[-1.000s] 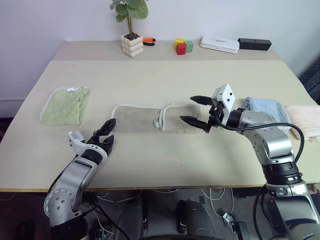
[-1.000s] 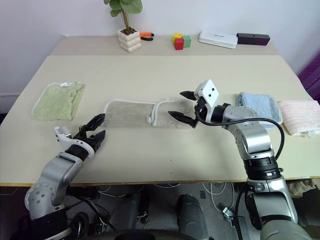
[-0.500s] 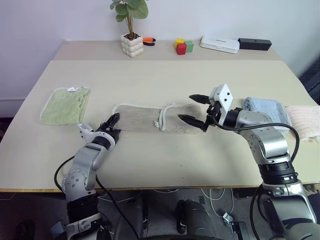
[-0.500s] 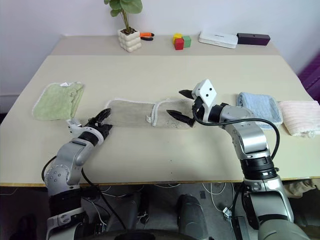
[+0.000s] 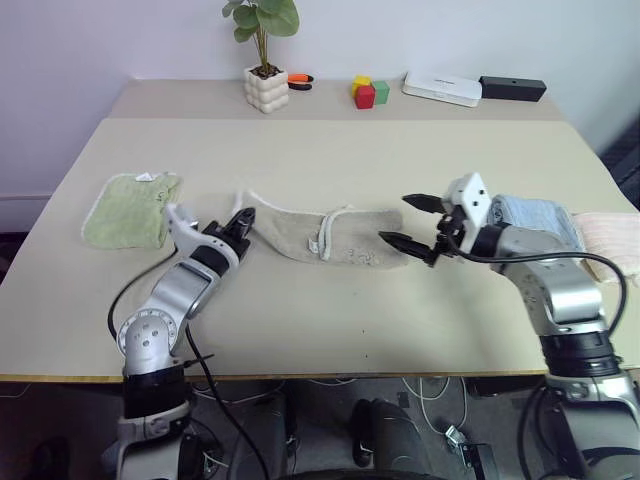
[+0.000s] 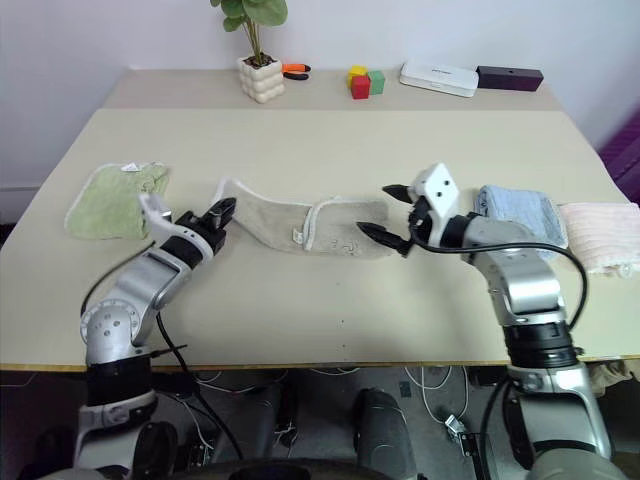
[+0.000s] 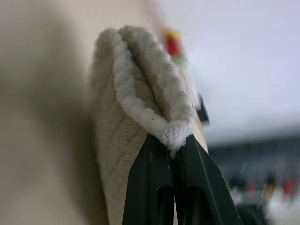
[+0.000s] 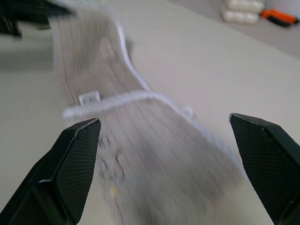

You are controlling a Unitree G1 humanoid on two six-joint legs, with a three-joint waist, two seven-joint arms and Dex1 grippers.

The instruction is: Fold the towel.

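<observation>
**Left end pinched and off the table**

The left gripper [image 5: 243, 219] has its two black fingers [image 7: 152, 187] clamped on the trimmed left end of the towel [image 5: 330, 236], and that end curls up off the table [image 5: 330, 310] while the rest lies flat across the middle. The right gripper [image 5: 410, 222] hovers just past the towel's right end, jaws spread wide, holding nothing.

The cloth looks light and thoroughly limp: it sags from the pinch and drapes instead of keeping any shape, so I'd expect it to trail and bunch if carried by one corner. The thick whitish trim seems the surest place to grip, since the terry pile should not slip between the pads.

A light green towel [image 5: 131, 209] sits to the left, a light blue towel [image 5: 535, 216] to the right, both apart from it.
</observation>
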